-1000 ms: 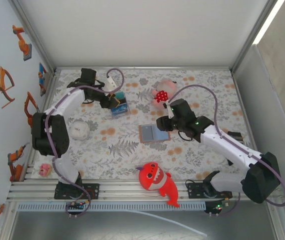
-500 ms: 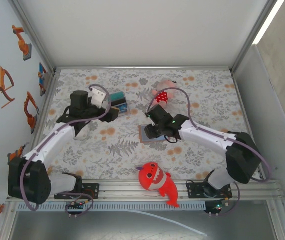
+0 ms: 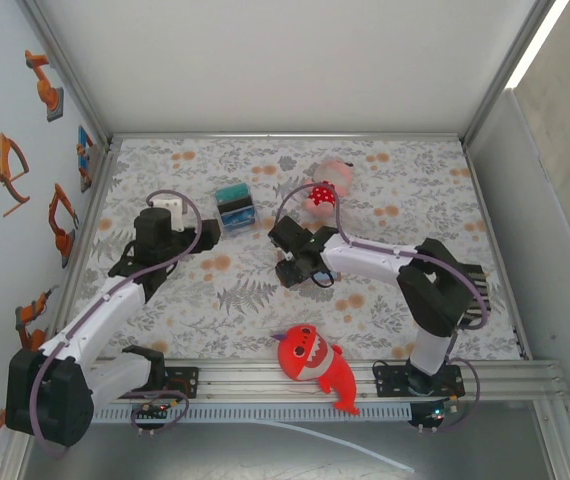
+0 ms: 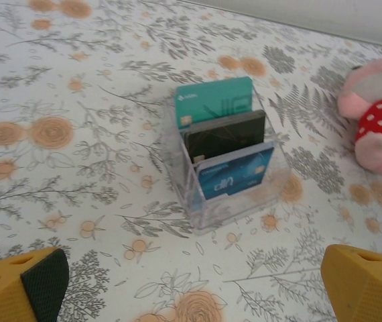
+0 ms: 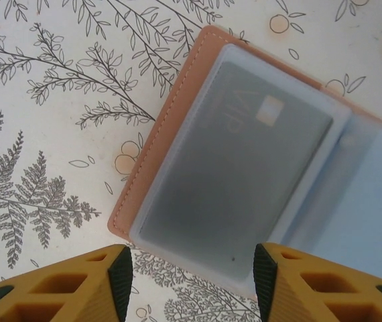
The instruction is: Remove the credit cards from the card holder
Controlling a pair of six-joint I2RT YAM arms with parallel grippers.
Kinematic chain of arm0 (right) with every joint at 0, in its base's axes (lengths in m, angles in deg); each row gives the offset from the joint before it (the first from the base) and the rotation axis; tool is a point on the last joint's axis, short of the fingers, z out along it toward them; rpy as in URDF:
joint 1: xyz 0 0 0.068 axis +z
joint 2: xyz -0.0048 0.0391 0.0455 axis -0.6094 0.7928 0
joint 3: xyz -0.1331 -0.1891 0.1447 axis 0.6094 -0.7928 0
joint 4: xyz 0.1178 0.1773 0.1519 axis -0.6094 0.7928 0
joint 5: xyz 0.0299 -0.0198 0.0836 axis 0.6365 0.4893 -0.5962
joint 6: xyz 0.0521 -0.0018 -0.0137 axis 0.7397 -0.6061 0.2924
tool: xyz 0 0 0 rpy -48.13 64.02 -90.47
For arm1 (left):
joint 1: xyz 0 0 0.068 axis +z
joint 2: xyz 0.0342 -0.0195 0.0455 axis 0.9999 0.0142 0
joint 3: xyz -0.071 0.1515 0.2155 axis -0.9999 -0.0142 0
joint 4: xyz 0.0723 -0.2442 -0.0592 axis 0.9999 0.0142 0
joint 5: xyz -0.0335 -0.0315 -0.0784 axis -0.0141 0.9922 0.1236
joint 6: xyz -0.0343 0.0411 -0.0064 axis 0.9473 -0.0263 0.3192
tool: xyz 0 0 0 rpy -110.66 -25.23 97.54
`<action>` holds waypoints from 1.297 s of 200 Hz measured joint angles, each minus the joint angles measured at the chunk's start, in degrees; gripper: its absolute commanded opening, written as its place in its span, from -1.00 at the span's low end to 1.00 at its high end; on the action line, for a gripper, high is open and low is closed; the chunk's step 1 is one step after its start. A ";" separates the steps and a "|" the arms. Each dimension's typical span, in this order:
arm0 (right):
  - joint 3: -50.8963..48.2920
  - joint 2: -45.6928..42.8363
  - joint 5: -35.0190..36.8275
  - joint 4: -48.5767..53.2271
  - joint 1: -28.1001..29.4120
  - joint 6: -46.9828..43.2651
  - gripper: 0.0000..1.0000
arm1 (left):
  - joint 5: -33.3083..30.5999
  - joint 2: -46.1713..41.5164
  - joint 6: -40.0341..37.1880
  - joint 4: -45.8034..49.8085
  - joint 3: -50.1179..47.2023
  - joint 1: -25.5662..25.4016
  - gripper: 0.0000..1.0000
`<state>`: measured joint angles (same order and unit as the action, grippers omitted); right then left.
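The card holder [image 5: 166, 127] is lying open and flat on the floral surface [image 5: 43, 134], with a grey card [image 5: 238, 174] tucked in its clear sleeve. The right claw [image 5: 192, 267] hangs right over its edge, fingers parted, pinching nothing. Off to the holder's left, the left claw [image 4: 194, 282] is spread wide and empty. It faces a clear stand [image 4: 224, 204] with a teal card [image 4: 214, 100], a black card [image 4: 224, 134] and a blue card [image 4: 234, 176] upright in it.

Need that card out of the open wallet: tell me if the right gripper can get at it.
Probably yes: the right gripper hangs open above the wallet, nothing between. The card lies under a clear sleeve, though.
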<state>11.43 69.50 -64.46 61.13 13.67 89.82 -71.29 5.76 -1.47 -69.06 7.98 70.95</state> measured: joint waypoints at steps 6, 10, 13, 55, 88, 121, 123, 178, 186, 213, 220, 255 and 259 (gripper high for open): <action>0.35 0.48 -0.09 0.11 -0.02 -0.02 0.03 | -0.63 -0.13 0.57 -0.04 -0.02 0.00 0.94; 0.52 0.76 -0.04 0.13 0.00 -0.04 0.03 | -1.05 -0.20 0.92 -0.04 -0.02 0.00 0.94; 0.70 1.01 -0.09 0.13 0.00 -0.04 0.03 | -1.29 -0.28 1.16 -0.07 -0.04 0.00 0.94; 2.16 3.17 -0.09 0.31 0.00 -0.31 0.10 | -2.80 -0.52 3.80 -1.79 -1.05 0.00 0.94; 2.67 4.11 -0.02 0.35 0.00 -0.42 0.14 | -3.41 -1.20 5.60 -2.86 -2.10 0.00 0.94; 2.71 4.98 0.22 0.96 -0.02 -0.44 0.14 | -3.93 -2.54 7.17 -3.52 -2.14 0.00 0.94; 2.71 5.05 0.22 1.01 -0.02 -0.42 0.14 | -3.98 -2.64 7.26 -3.58 -2.14 0.00 0.94; 2.71 5.90 0.68 1.33 -0.02 -0.42 0.11 | -4.00 -3.85 8.59 -4.70 -2.16 0.00 0.94; 2.71 5.90 0.74 1.33 0.00 -0.44 0.10 | -4.00 -3.93 8.59 -4.72 -2.16 0.00 0.94; 2.71 5.90 1.05 1.36 -0.02 -0.46 0.02 | -3.96 -4.07 8.59 -4.76 -2.16 0.00 0.94; 2.71 5.90 1.05 1.36 -0.02 -0.48 -0.01 | -3.93 -4.07 8.59 -4.74 -2.16 0.00 0.94; 2.69 5.90 0.09 1.16 -0.83 -0.39 -0.16 | -3.52 -4.22 8.59 -4.74 -2.16 0.00 0.94; 2.67 5.88 -0.11 1.14 -0.96 -0.42 -0.17 | -3.45 -4.26 8.59 -4.72 -2.16 0.00 0.94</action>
<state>14.10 75.38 -64.57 62.27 12.71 89.40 -74.74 1.50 7.12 -73.78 5.81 70.95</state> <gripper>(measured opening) 0.429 0.970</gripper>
